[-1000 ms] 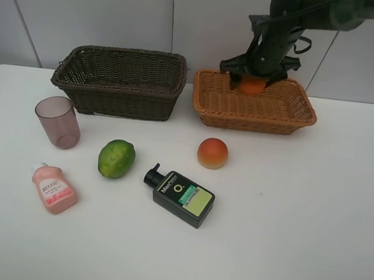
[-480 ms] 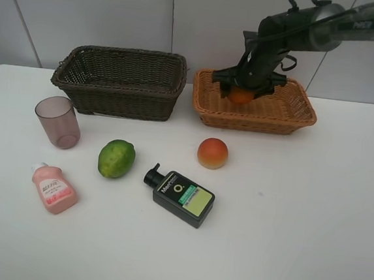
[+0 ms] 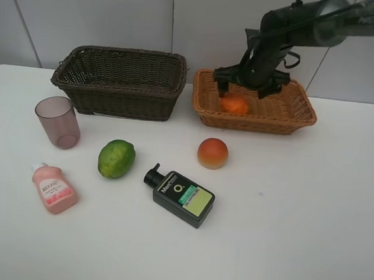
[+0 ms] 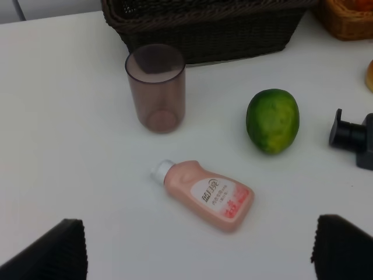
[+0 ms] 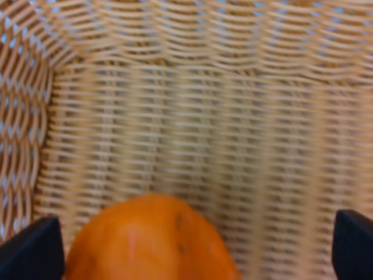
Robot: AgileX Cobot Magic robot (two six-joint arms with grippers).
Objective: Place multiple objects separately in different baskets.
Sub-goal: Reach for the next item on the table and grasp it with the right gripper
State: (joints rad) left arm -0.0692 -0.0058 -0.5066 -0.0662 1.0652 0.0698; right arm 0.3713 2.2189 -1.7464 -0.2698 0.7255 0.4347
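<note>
Left jaws stand wide and empty over the tabletop (image 4: 64, 175), near the lying pink soap bottle (image 4: 208, 195). The orange tangerine (image 3: 234, 105), smooth and round, rests in the orange-tan basket (image 3: 267, 124), near its left end. Right jaws hang spread above it, gripping nothing; the right wrist view cuts off part of the fruit.

So the orange tangerine (image 3: 234, 105) sits at the left end of the shallow orange-tan basket (image 3: 287, 116), the deep dark brown basket (image 3: 122, 92) is right beside it, and out front are the upright mauve cup (image 3: 57, 122), green lime (image 3: 116, 159), red-yellow peach (image 3: 212, 153), plus the pink soap bottle (image 3: 53, 189) and dark green bottle (image 3: 183, 197) lying flat.
</note>
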